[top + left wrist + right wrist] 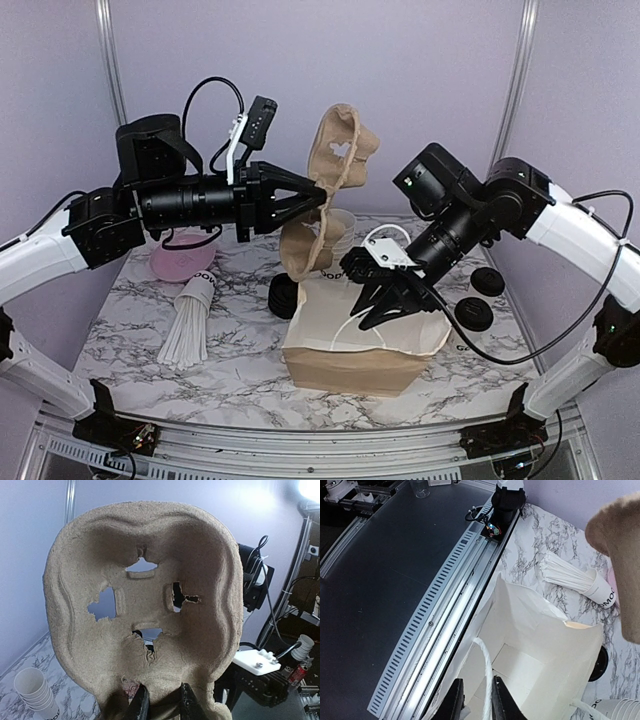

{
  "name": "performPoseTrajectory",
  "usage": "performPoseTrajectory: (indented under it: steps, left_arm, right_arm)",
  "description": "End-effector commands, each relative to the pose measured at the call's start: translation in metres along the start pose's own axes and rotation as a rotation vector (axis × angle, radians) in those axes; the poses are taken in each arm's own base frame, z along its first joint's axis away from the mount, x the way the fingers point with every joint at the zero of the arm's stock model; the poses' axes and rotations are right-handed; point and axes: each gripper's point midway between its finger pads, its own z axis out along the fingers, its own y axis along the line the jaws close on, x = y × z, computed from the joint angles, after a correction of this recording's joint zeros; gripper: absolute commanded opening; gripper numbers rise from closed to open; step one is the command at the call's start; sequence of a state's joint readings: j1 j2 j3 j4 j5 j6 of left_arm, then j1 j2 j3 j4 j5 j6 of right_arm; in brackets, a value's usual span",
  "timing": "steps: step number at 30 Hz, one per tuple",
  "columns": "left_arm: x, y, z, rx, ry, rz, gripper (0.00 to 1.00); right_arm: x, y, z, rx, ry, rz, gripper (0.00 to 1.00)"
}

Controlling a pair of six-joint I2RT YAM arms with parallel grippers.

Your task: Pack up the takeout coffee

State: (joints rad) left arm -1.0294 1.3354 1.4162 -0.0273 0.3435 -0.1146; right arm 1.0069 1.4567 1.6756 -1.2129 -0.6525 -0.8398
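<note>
My left gripper (322, 195) is shut on the narrow middle of a brown pulp cup carrier (345, 150) and holds it upright in the air above the table's middle. In the left wrist view the carrier (200, 555) fills the frame, its centre torn into holes, with the gripper (162, 695) pinching its narrow middle. The brown paper bag (350, 365) stands open near the front. My right gripper (372, 308) is at its rim, part open by the white rope handle (484, 665). The bag's white inside (555, 645) looks empty. The takeout coffee is out of view.
A white cup of paper-wrapped straws (195, 295) lies on its side at the left, beside a pink object (180, 262). Loose black lids (473, 313) lie right of the bag, with more black ones (283, 297) behind it. Stacked lidless white cups (35, 690) stand on the marble.
</note>
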Motion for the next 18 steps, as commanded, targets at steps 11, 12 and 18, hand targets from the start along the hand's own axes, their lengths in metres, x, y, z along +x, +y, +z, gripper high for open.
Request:
performPoseTrajectory:
  steps: [11, 12, 18]
  left_arm:
    - [0.004, -0.045, 0.012, 0.299, -0.035, -0.151, 0.16]
    - [0.008, -0.043, 0.016, 0.298, -0.025, -0.153, 0.16]
    - [0.024, -0.037, 0.033, 0.314, 0.017, -0.164, 0.15]
  right_arm:
    - [-0.027, 0.003, -0.028, 0.073, -0.051, -0.156, 0.17]
    - [-0.028, 0.005, -0.029, 0.071, -0.055, -0.161, 0.17]
    - [-0.026, 0.011, -0.029, 0.056, -0.063, -0.169, 0.15]
